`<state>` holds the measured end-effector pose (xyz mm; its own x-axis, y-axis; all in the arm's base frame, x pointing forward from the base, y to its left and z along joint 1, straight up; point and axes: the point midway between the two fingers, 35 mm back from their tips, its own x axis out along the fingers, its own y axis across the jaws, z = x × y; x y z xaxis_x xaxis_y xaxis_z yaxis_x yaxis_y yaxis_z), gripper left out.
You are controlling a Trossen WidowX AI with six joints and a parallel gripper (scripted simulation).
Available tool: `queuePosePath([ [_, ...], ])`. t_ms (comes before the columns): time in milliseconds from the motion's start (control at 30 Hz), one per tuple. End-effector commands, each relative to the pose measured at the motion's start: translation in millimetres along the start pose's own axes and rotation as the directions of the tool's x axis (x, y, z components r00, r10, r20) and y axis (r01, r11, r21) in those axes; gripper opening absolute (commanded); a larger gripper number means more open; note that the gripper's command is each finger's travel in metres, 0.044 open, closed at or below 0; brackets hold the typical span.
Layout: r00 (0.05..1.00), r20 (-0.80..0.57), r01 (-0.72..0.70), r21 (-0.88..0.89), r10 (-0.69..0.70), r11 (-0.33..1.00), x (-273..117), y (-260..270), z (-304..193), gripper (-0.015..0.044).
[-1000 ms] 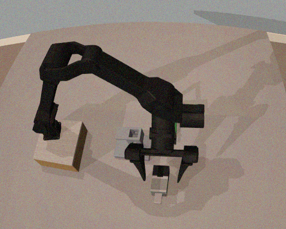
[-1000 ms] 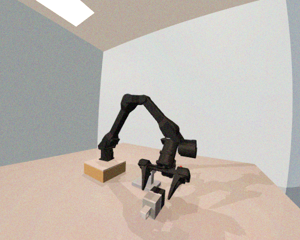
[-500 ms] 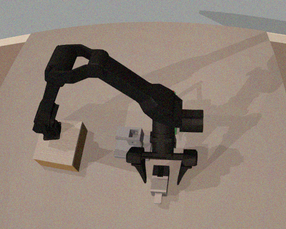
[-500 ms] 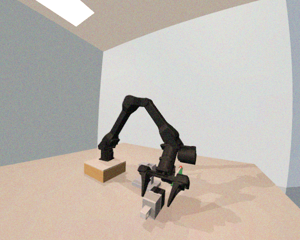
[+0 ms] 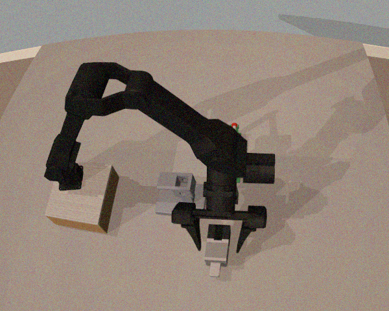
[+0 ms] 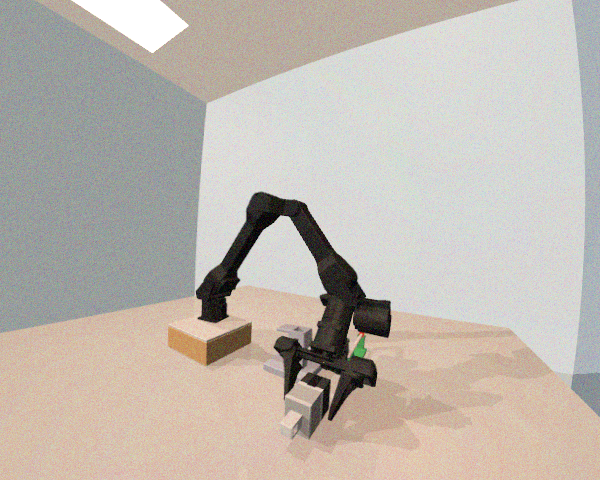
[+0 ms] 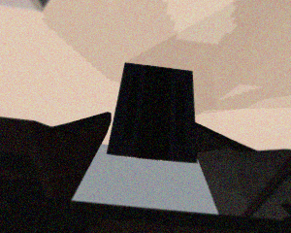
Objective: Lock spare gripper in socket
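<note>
The spare gripper (image 5: 216, 250) (image 6: 304, 405) is a grey block with a black end, which shows in the wrist view (image 7: 152, 97). Its pale spigot (image 5: 214, 269) (image 6: 290, 424) points toward the front. My gripper (image 5: 218, 250) (image 6: 308, 408) is open, its fingers on either side of the block with gaps visible in the top view. The grey mount (image 5: 164, 208) (image 6: 273, 367) stands behind and left, its socket (image 5: 174, 177) showing a square opening. A red tip (image 5: 234, 124) (image 6: 362, 333), perhaps the lock pin's, shows at the green stand (image 6: 360, 348); the arm hides most of both.
The arm's wooden base block (image 5: 75, 207) (image 6: 207, 338) is at the left. The mount is between that block and the arm's wrist. The green stand is behind the arm's wrist, to the right of the mount.
</note>
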<state>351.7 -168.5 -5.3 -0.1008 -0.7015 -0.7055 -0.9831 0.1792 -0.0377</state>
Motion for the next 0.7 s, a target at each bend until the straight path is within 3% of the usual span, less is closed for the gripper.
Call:
queuePosePath([
  [0,1.000,-0.001,-0.003,-0.002,0.003,1.000,1,2,1,0.0309],
  [133,1.000,-0.001,-0.003,-0.002,0.003,1.000,1,2,1,0.0204],
  [333,1.000,-0.001,-0.003,-0.002,0.003,1.000,1,0,1,0.0164],
  [533,1.000,-0.001,-0.003,-0.002,0.003,1.000,-10,-2,-10,0.0006],
  [667,1.000,-0.001,-0.003,-0.002,0.003,1.000,-29,-5,-29,0.0000],
])
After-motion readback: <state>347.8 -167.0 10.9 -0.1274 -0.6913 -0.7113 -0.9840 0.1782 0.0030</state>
